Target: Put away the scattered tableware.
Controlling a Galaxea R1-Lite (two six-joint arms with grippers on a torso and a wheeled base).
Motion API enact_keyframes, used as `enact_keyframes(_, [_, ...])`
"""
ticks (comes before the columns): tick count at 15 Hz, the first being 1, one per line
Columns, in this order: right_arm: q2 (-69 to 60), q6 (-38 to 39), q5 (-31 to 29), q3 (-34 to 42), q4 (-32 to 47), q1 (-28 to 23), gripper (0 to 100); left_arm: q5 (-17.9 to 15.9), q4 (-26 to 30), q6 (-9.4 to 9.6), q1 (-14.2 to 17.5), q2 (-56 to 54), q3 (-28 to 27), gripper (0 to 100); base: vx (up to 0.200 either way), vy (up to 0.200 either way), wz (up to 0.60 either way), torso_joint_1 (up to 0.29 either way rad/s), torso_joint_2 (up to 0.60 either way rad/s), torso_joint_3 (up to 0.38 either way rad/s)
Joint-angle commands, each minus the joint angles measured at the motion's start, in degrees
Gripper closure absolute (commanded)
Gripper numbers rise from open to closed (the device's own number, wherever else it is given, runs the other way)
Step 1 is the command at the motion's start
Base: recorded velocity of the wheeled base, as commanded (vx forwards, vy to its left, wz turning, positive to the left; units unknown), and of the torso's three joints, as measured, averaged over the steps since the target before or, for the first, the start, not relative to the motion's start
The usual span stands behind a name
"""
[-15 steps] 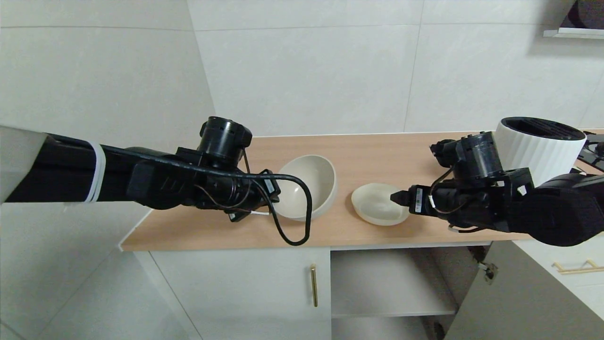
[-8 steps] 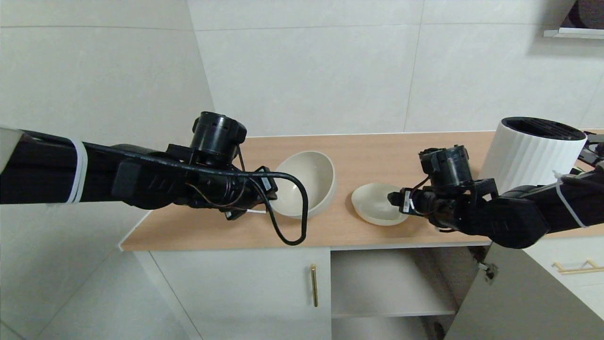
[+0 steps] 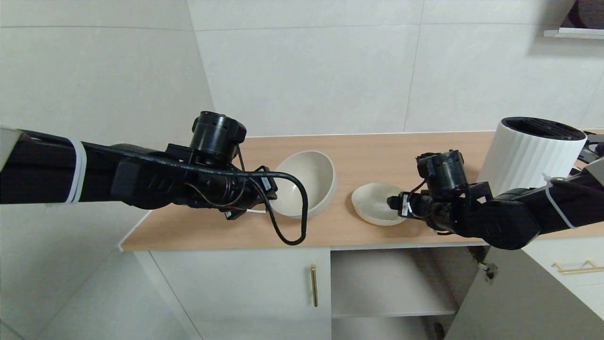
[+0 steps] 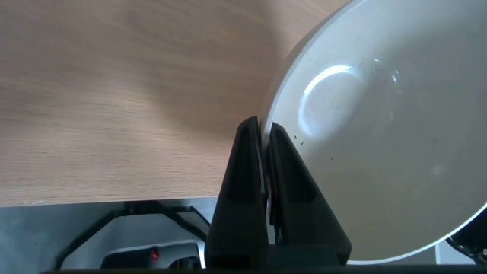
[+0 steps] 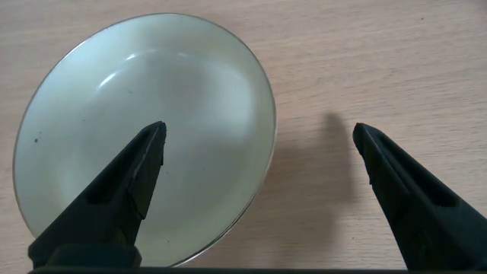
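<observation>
A light wooden countertop [image 3: 377, 156] carries three things. A large cream ceramic bowl [image 3: 309, 184] is tilted steeply towards the left end, its mouth turned sideways. A shallow cream saucer [image 3: 373, 203] lies flat just beside it. A white ribbed cylindrical container [image 3: 533, 151] stands upright near the right end.

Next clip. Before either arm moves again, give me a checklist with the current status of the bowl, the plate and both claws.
1. Left claw shut on the bowl at its rim: ok.
2. Bowl lifted clear of the countertop: cannot tell; it sits tilted.
3. Right claw open, one finger over the plate and one outside its rim: ok.
4. Right claw gripping the plate: not ok, not yet closed.
5. Plate flat on the countertop, apart from the bowl: ok.
6. Cabinet below the countertop open: ok.
</observation>
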Motion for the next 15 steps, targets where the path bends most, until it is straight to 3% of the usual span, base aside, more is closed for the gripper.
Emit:
enact_keyframes(1, [0.1, 0.0, 0.0, 0.1, 0.0, 0.0, 0, 0.0, 0.0, -0.03, 0.0, -0.1, 0.0, 100, 0.000, 0.000, 0.00, 0.000, 0.00, 0.000])
enact_keyframes(3, [0.2, 0.0, 0.0, 0.1, 0.1, 0.0, 0, 0.0, 0.0, -0.03, 0.0, -0.1, 0.0, 100, 0.000, 0.000, 0.00, 0.000, 0.00, 0.000])
enact_keyframes(4, [0.3, 0.0, 0.0, 0.1, 0.1, 0.0, 100, 0.0, 0.0, -0.03, 0.0, -0.1, 0.0, 100, 0.000, 0.000, 0.00, 0.000, 0.00, 0.000])
enact_keyframes(15, [-2.4, 0.1, 0.6, 0.8, 0.7, 0.0, 100, 0.3, 0.0, 0.23, -0.4, -0.9, 1.0, 100, 0.000, 0.000, 0.00, 0.000, 0.00, 0.000])
